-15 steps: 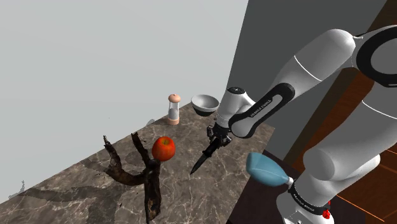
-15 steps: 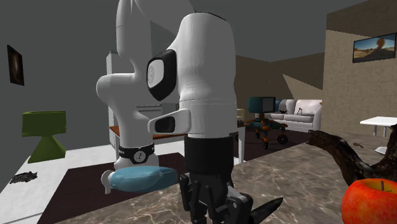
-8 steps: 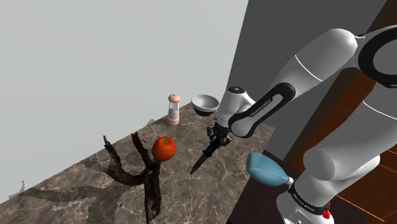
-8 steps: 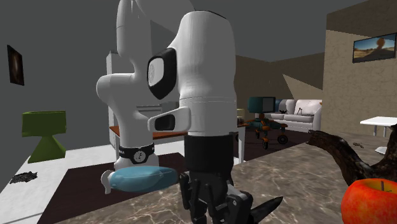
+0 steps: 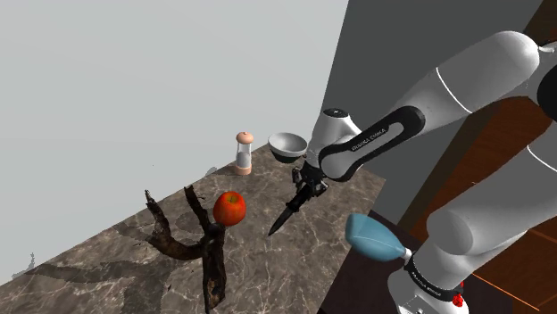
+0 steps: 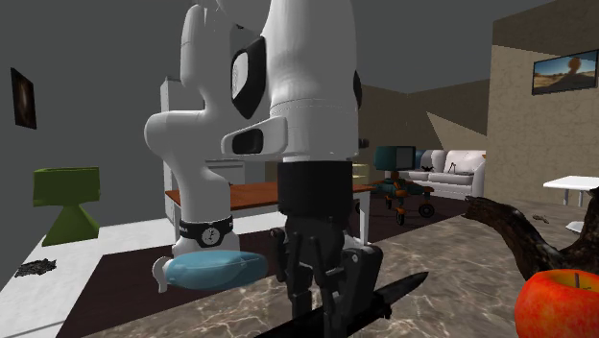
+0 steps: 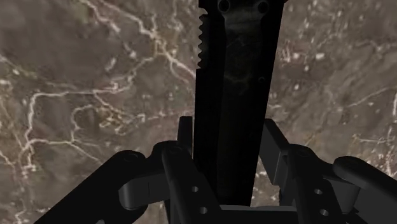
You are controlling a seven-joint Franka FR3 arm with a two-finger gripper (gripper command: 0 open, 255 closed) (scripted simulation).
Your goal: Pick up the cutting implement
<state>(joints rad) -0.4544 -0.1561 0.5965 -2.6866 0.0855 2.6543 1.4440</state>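
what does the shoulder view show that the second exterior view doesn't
The shoulder view adds a bowl and a shaker at the far end of the counter. The second exterior view adds a sofa, a green object on the floor and a wall picture. Both show the knife clasped in the fingers, the apple and the branch.

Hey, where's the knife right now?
In the shoulder view, the black knife is clasped in the gripper, its tip slanting down over the marble counter, right of the red apple and below the grey bowl.
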